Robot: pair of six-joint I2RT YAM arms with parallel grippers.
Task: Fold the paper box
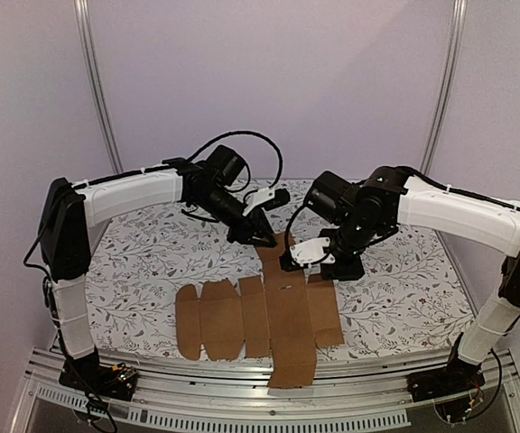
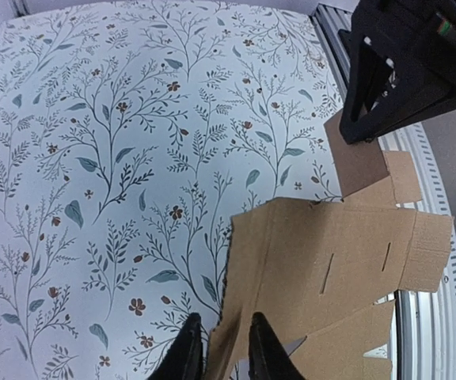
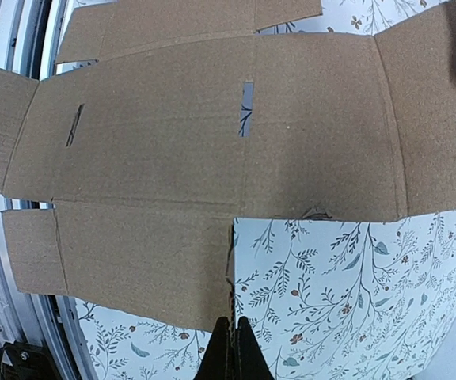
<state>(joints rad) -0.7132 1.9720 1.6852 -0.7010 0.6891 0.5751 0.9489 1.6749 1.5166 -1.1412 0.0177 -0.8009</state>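
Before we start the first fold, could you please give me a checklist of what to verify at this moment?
1. The plain brown cardboard die-cut sheet lies unfolded: ok.
2. Sheet wholly on the floral tablecloth: not ok, its near end overhangs the metal rail.
3. The left gripper is open astride a flap edge: ok.
4. The right gripper is shut; pinching the sheet: ok.
5. Grippers apart from each other: ok.
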